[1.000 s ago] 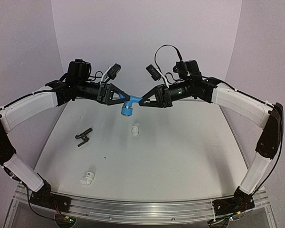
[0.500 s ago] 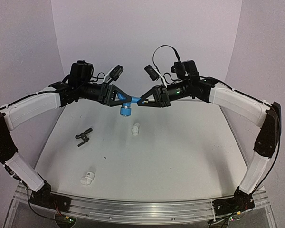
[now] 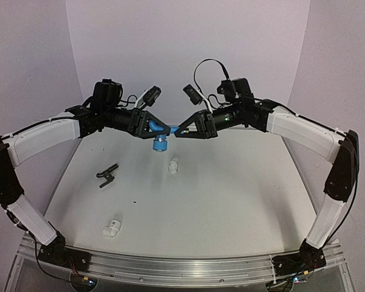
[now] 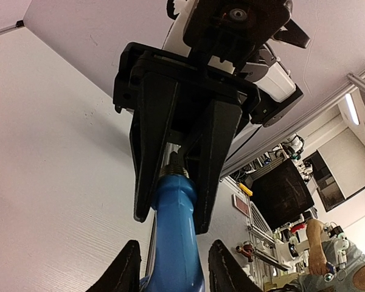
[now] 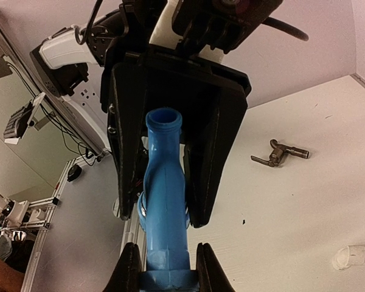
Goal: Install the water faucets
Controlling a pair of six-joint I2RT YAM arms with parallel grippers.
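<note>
- Looking up, where is the blue tap [image 3: 160, 131]?
- High over the table [image 3: 231, 201], in the middle, with its knob [image 3: 160, 145] pointing down.
- Who has it?
- Both do! The left gripper [image 3: 153, 126] is squeezed tight on one end, and the right gripper [image 3: 177, 130] on the other end. A white pipe bit [image 3: 174, 164] lies on the table underneath.

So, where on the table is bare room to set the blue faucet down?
The right half of the table, right of the white fitting, is bare. The left is crowded: a dark metal part and a second white fitting. The blue faucet hangs above the far middle.
</note>
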